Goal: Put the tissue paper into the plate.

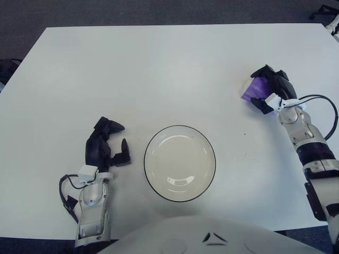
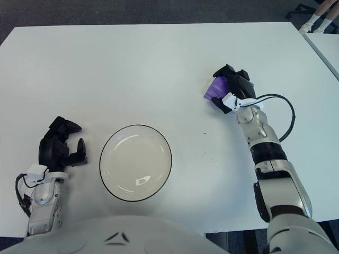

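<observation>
right hand: out toward the table's right edge, about midway between the far and near edges. its dark fingers are curled around the purple tissue pack, gripping it from above and from the right, so the pack's left side still shows.
tissue pack: a small purple packet, held in the right hand; whether it still touches the table cannot be told. it sits well apart from the plate, so the carry is still to come.
why held so: wrapping the fingers over the top looks like a way to keep a soft, squashy packet from slipping during a lift and a swing toward the near edge.
plate: a white dish with a dark rim, near the middle of the table's near edge, nothing in it. its place in front of the robot's body puts it within reach of either arm.
left hand: just left of the plate, near the near edge, fingers loosely bent and holding nothing. it appears idle, kept clear of the plate's rim so the way in from the right stays unblocked.
table: a white top.
stage, as a judgement: grasp made, transfer not yet done.
next move calls for: a lift, a sweep left and nearer, and a release over the plate's centre.
</observation>
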Robot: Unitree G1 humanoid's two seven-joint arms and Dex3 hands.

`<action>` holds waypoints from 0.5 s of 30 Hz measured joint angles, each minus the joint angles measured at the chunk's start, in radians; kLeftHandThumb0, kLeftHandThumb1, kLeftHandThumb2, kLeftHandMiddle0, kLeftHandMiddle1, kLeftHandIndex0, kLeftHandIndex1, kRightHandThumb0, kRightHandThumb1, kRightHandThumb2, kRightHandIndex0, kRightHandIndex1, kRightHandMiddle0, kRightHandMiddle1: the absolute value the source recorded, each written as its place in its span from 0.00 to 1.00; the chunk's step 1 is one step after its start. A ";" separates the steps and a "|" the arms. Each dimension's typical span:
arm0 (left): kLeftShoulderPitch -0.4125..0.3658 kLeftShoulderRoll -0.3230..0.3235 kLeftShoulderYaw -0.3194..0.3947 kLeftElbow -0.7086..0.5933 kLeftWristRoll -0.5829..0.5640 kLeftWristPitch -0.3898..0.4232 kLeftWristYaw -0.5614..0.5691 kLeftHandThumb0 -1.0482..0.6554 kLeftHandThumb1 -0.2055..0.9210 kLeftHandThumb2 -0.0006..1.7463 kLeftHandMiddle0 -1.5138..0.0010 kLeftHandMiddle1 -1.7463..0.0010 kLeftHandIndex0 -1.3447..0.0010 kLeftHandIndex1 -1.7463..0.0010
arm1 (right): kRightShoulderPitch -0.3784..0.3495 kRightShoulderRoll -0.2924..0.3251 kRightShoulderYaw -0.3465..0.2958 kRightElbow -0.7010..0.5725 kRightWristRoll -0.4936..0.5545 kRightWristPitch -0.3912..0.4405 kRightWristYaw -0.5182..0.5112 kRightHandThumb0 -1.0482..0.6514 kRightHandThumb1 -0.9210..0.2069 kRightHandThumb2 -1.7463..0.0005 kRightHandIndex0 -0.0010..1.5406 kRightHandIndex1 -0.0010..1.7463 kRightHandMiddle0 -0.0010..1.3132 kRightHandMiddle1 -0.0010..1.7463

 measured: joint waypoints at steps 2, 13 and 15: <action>-0.001 -0.001 0.000 0.002 0.001 0.000 0.001 0.61 0.19 0.95 0.45 0.00 0.51 0.03 | 0.026 0.008 -0.006 -0.050 0.009 0.009 0.012 0.62 0.90 0.01 0.63 0.92 0.52 1.00; -0.012 -0.001 0.004 0.029 0.001 -0.025 0.001 0.61 0.18 0.95 0.44 0.00 0.51 0.05 | 0.060 0.046 -0.047 -0.188 0.023 0.047 0.036 0.62 0.91 0.00 0.64 0.91 0.53 1.00; -0.017 0.000 0.006 0.033 0.001 -0.027 0.001 0.61 0.18 0.95 0.44 0.00 0.50 0.05 | 0.060 0.050 -0.051 -0.212 0.024 0.059 0.047 0.62 0.91 0.00 0.64 0.91 0.53 1.00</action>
